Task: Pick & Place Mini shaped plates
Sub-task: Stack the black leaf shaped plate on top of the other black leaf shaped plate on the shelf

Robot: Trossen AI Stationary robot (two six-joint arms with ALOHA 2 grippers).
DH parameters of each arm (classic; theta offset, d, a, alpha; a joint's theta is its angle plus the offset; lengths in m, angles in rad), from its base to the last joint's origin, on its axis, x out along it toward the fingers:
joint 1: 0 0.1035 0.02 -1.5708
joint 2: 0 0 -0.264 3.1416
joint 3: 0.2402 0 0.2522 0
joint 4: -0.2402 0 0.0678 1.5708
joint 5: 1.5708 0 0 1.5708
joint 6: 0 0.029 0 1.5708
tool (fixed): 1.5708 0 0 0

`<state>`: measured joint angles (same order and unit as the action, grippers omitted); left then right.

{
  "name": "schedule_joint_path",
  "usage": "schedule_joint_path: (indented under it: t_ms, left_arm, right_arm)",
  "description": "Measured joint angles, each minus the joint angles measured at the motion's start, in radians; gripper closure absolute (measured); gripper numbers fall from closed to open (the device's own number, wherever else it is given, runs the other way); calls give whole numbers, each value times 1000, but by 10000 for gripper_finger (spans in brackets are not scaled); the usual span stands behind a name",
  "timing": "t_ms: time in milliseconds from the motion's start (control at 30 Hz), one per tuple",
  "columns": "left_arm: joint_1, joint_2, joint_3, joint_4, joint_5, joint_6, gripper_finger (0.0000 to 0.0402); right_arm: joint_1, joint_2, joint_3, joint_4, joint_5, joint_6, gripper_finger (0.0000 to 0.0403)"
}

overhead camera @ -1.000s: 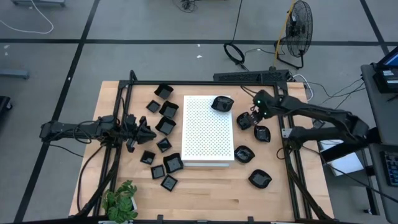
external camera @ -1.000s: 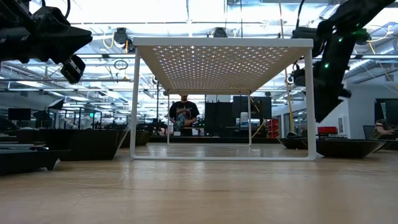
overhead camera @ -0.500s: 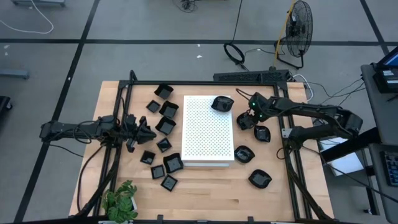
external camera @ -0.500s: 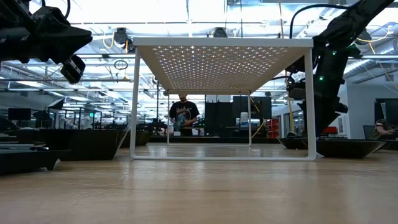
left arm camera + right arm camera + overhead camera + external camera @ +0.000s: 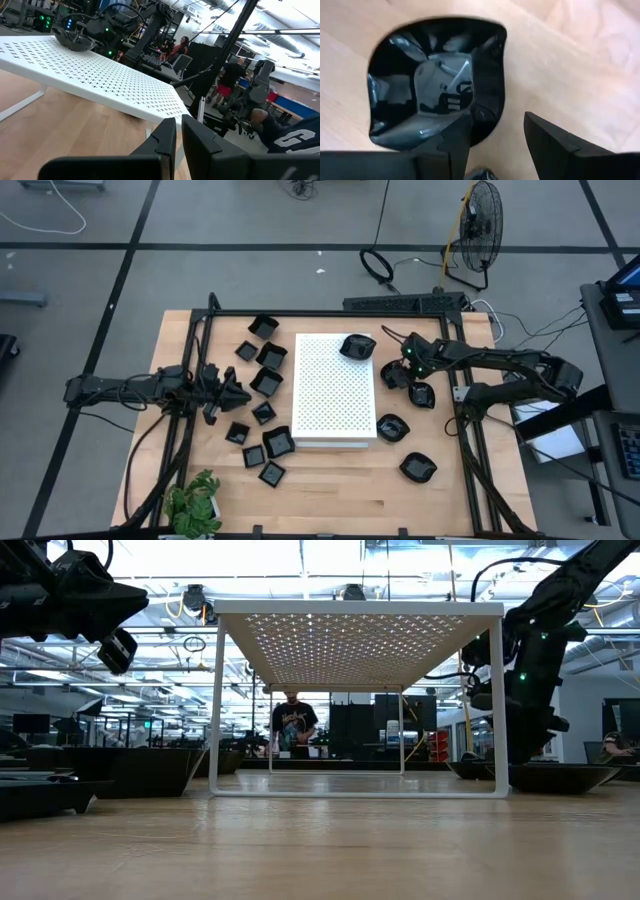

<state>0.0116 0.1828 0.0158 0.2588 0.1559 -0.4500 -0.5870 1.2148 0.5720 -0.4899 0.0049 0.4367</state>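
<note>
In the right wrist view the fingers (image 5: 455, 145) are cut off by the picture's edge and one covers part of the plate (image 5: 435, 80) rim, so contact cannot be told, while in the high view the right gripper (image 5: 400, 370) is too small to read.

Glossy black plate (image 5: 435, 85), wooden table (image 5: 560, 60)

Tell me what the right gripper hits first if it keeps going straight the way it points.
Most likely the rounded black plate directly below it. The open right gripper points down, one finger over the plate's rim, the other over bare table. Height above it is unclear.
</note>
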Motion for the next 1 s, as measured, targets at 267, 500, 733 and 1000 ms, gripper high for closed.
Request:
schedule_joint_path:
  t_ms: [267, 500, 733, 1000]
  left_arm:
    - [0, 0, 0, 0, 0, 0, 371]
    - [0, 0, 0, 0, 0, 0, 371]
    - [0, 0, 0, 0, 0, 0, 371]
    - [0, 0, 0, 0, 0, 0, 371]
  right_arm:
    - [-12, 0, 0, 110, 212, -137, 234]
    - [-29, -1, 0, 210, 318, -199, 234]
    - [-26, -40, 0, 297, -261, -193, 234]
    - [66, -40, 0, 197, -484, -134, 234]
